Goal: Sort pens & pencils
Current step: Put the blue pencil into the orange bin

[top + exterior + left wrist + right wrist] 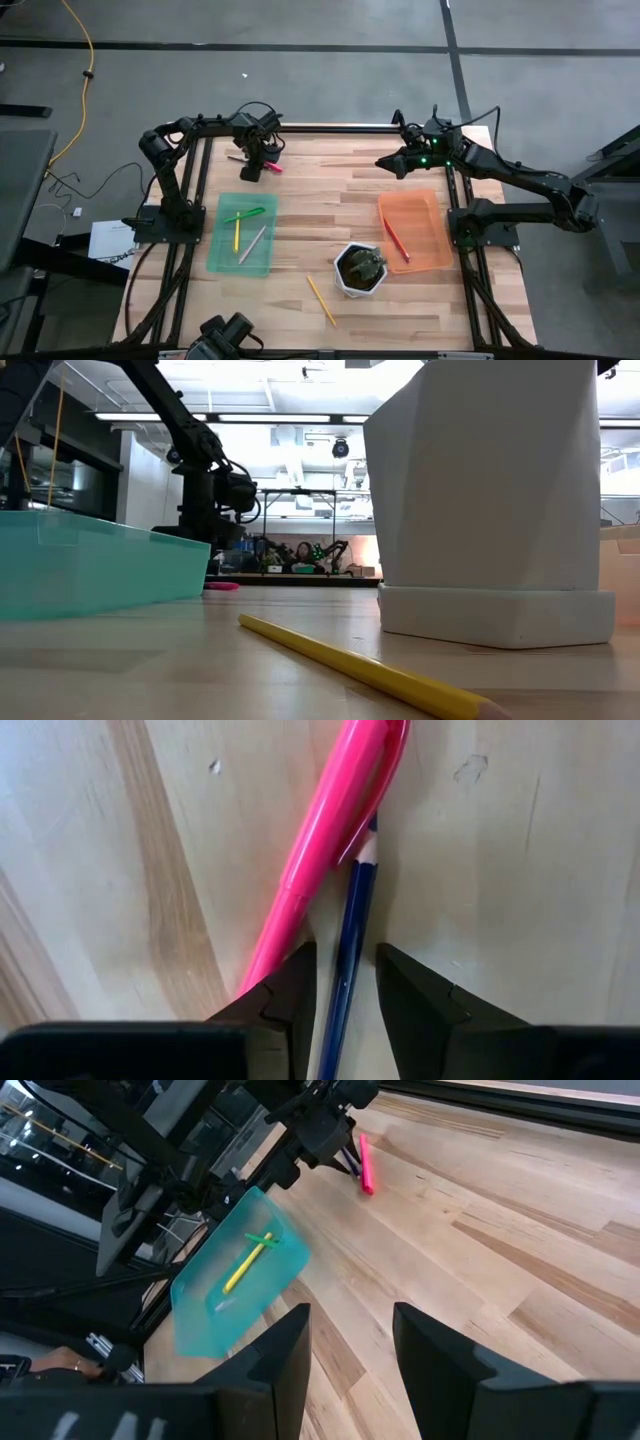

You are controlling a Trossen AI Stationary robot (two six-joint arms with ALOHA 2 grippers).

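Nearest the table's front edge, at about six o'clock, one yellow pencil (321, 300) lies loose on the wood, just beside a white pot (360, 268) holding a small plant. It is not yet sorted.

Farther back two trays are set well apart, presumably so that each kind gets its own. In the green tray (222, 262) at eight o'clock three pens are counted: a green pen (244, 215), a yellow pen (237, 235) and a silver-grey pen (252, 244). In the orange tray (425, 205) at four o'clock one red-brown pencil (396, 239) is seen.

Farthest off, at eleven o'clock, a pink pen (322, 840) and a dark blue pencil (349, 945) lie touching side by side. The left gripper (346, 985) is lowered over them with its fingers narrowly parted, the blue pencil lying between the tips and the pink pen just outside one finger — it is judged that only the pencil is meant to be taken. The pencil is not yet pinched.

At one o'clock the right gripper (350, 1345) is held above the table, its fingers parted and holding nothing — apparently waiting.
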